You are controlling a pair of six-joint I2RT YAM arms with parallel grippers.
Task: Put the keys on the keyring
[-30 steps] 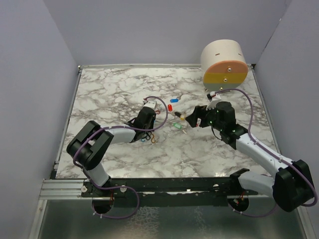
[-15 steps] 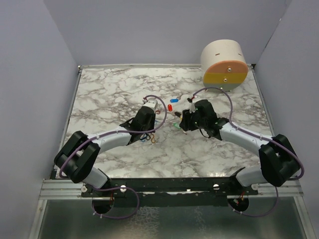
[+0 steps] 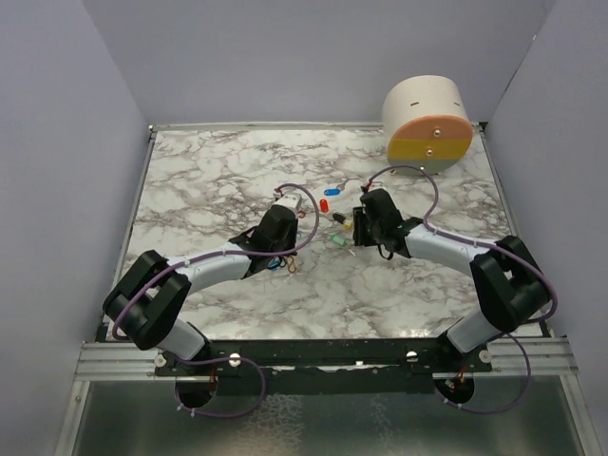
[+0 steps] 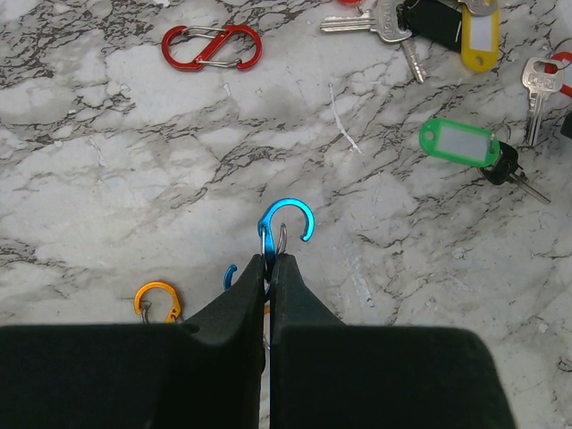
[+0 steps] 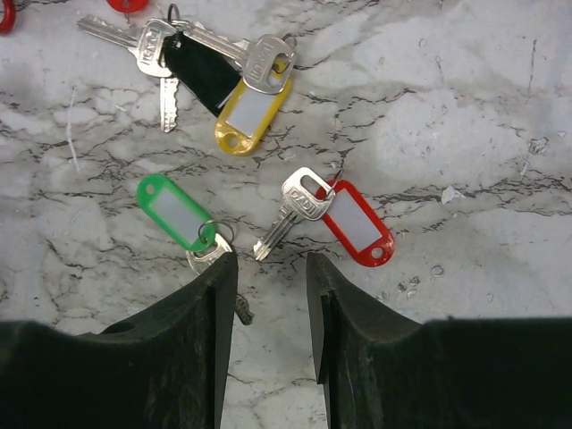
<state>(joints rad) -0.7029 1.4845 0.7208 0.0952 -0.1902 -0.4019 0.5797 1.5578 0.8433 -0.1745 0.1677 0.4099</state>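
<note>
The keys lie in a loose cluster: a green-tagged key point(image 5: 175, 213), a red-tagged key point(image 5: 356, 222), and a yellow-tagged bunch point(image 5: 251, 111) with a black fob. They also show in the top view point(image 3: 336, 226) and the left wrist view point(image 4: 459, 143). My right gripper point(image 5: 271, 261) is open and empty, just short of the green and red keys, with its left finger over the green key's blade. My left gripper point(image 4: 270, 259) is shut on the blue loop point(image 4: 284, 223) of the keyring point(image 3: 280, 264). An orange loop point(image 4: 156, 298) lies beside the fingers.
A red S-shaped clip point(image 4: 212, 46) lies apart on the marble, far left of the keys. A blue tag point(image 3: 332, 191) and a red piece point(image 3: 325, 204) lie behind the cluster. A cream cylinder with an orange and yellow face point(image 3: 428, 121) stands at the back right.
My right arm has come down low over the key cluster. My left arm has shifted slightly, still pinching the blue loop.
</note>
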